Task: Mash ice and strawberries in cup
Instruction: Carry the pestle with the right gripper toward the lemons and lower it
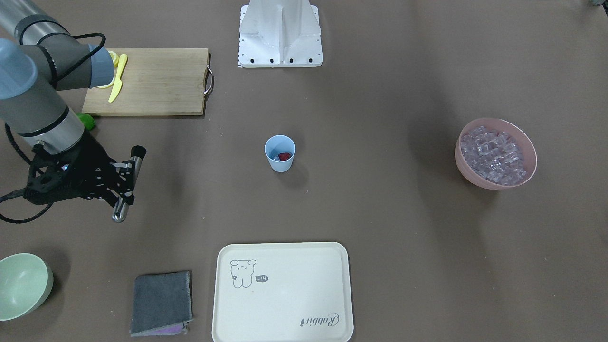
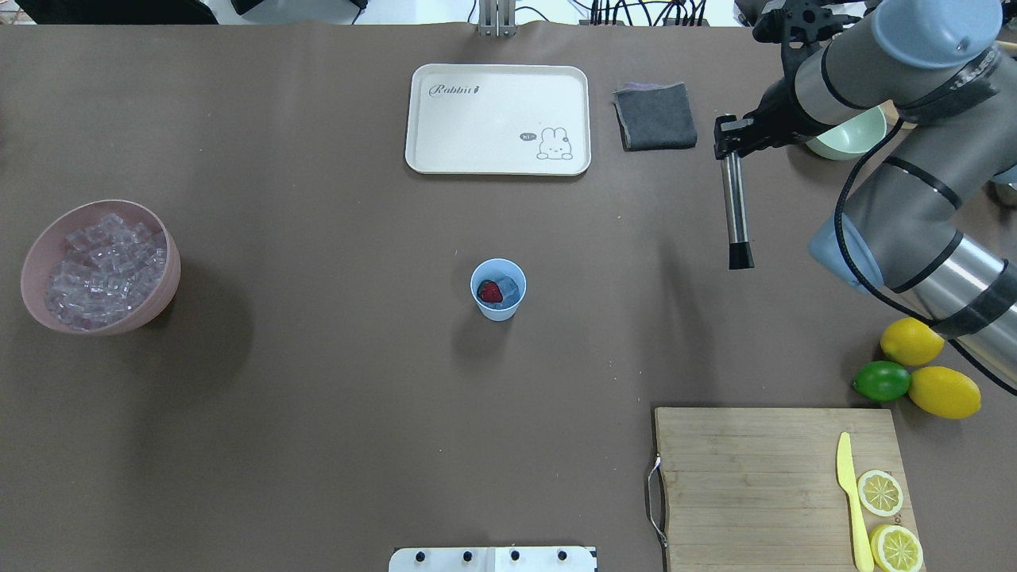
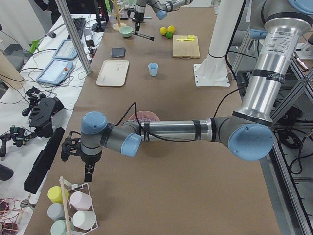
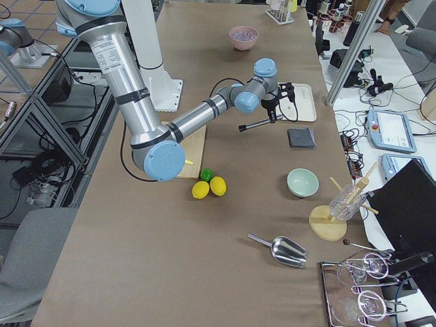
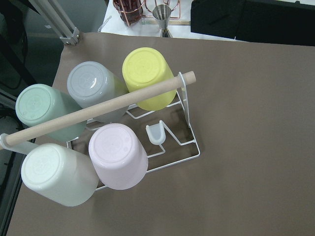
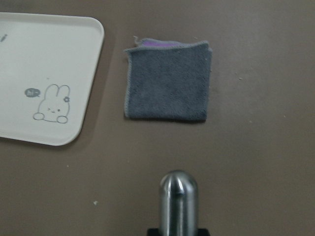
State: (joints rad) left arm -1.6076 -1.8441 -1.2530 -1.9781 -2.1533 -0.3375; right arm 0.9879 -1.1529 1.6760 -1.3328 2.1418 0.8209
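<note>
Muddler clamped in R gripper lies roughly flat, black tip toward base; cup sits well off robot-left, so I'd go vertical before traversing.

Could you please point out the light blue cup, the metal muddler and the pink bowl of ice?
light blue cup (image 2: 498, 311): overhead exterior, its near outer wall.
metal muddler (image 2: 735, 208): overhead exterior, middle of its shaft.
pink bowl (image 2: 168, 290): overhead exterior, its outer wall.
</note>
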